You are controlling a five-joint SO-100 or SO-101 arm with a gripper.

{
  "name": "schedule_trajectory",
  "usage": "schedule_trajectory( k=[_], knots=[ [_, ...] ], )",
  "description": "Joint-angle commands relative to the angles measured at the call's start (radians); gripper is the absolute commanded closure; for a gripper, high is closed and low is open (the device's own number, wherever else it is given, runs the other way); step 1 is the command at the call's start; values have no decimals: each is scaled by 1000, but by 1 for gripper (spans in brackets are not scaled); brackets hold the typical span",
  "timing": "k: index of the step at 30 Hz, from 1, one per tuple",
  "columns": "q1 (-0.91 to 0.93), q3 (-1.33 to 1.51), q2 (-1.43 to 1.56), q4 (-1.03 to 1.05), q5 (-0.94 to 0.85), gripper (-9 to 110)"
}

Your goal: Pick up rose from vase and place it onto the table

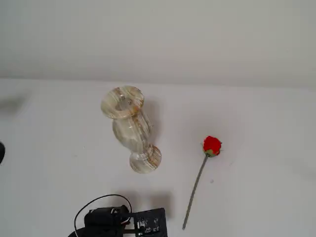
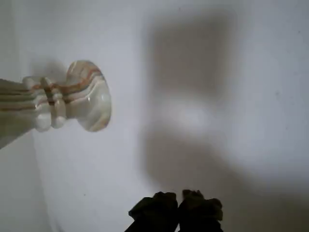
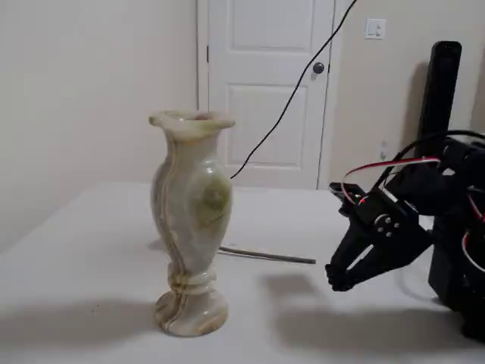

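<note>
The rose (image 1: 212, 146) lies flat on the white table (image 1: 256, 128), right of the vase in a fixed view, its red bud toward the wall and its stem (image 1: 195, 190) running toward the front edge. In the side-on fixed view only the stem (image 3: 267, 256) shows behind the vase; the bud is hidden. The marbled vase (image 1: 130, 127) stands upright and holds nothing; its foot (image 2: 89, 96) shows in the wrist view. My gripper (image 3: 338, 282) hovers low over the table, well clear of the vase (image 3: 189, 220). Its dark fingertips (image 2: 164, 205) touch, with nothing between them.
The arm's black wrist with cables and a circuit board (image 1: 148, 224) hovers over the front of the table. A black post (image 3: 443, 83) stands behind the arm. A cable (image 3: 292, 98) hangs across the white door in the background.
</note>
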Motion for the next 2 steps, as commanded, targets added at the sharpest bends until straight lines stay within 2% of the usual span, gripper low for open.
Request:
schedule_trajectory(
  k=[1,2],
  knots=[
    [9,-3,11,-26,6,101],
    [9,-3,11,-26,6,101]
  ],
)
